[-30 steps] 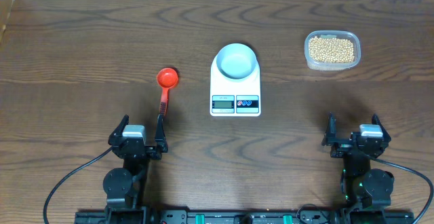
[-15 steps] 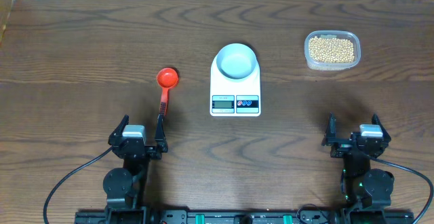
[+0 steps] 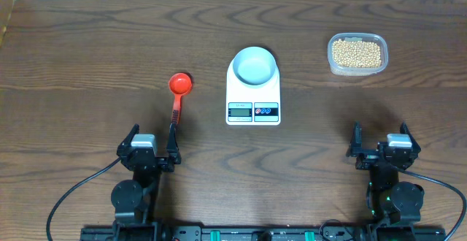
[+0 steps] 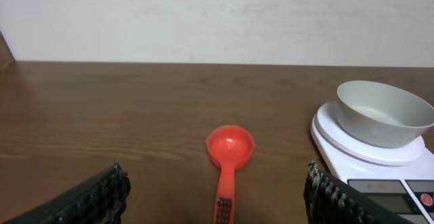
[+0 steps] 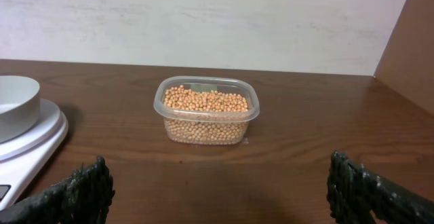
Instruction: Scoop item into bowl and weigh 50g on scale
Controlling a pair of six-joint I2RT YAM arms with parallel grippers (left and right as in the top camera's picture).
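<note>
Overhead: left gripper (image 3: 153, 142) and right gripper (image 3: 381, 140) both spread wide, empty, near front edge; bowl (image 3: 255, 64) on scale (image 3: 253, 98).

On the table (image 3: 87, 44), dark brown with wavy darker grain lines, and on the wall (image 4: 271, 13) behind, off-white with faint grey streaks. On the scale (image 3: 252, 95), white with a grey display (image 3: 240, 110) and one red and one blue button (image 3: 265, 110); on the bowl (image 3: 255, 65), white outside and pale bluish inside; on the scoop (image 3: 179, 85), bright red-orange with a darker patch at the handle end. In the clear tub (image 3: 357, 69), tan-yellow beans (image 3: 356, 52); on the left gripper (image 3: 153, 140) and the right gripper (image 3: 380, 140), mostly black with a pale block on top, with a fine ribbed pattern on the fingers (image 4: 102, 198).
</note>
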